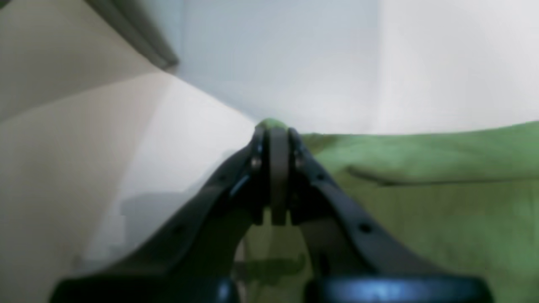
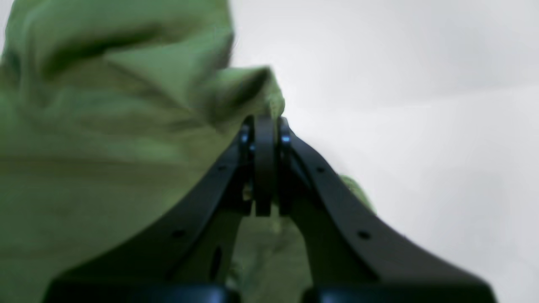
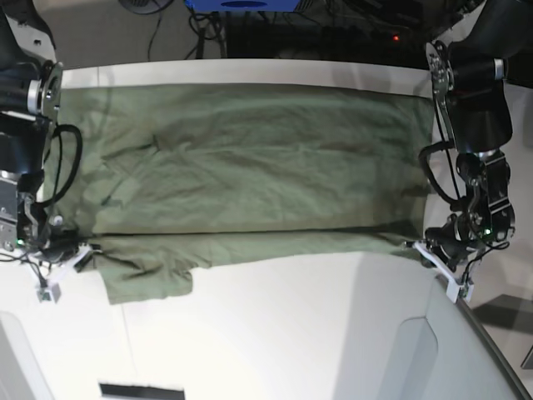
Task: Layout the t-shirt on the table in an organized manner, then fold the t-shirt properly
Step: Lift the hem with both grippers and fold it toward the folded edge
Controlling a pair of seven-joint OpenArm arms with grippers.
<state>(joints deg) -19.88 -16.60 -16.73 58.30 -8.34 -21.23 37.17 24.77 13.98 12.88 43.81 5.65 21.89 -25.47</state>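
Claw state: both pressed together on cloth. White bench [image 3: 316, 333] carries the t-shirt [image 3: 250, 158], spread wide across its far half. Left claw [image 3: 414, 245] pinches the near right edge; right claw [image 3: 90, 248] pinches the near left edge.

A plain olive-green t-shirt [image 3: 250, 167] filled the middle of the base view, unpatterned, darker along its creases and brighter yellow-green in both wrist views. The table [image 3: 291, 333] below it, across the lower frame, was smooth white with faint grey seam lines. The left gripper [image 3: 414, 244] at right and the right gripper [image 3: 90, 248] at left had matte black fingers on white mounts. A blue object [image 3: 241, 4] sat at top centre.
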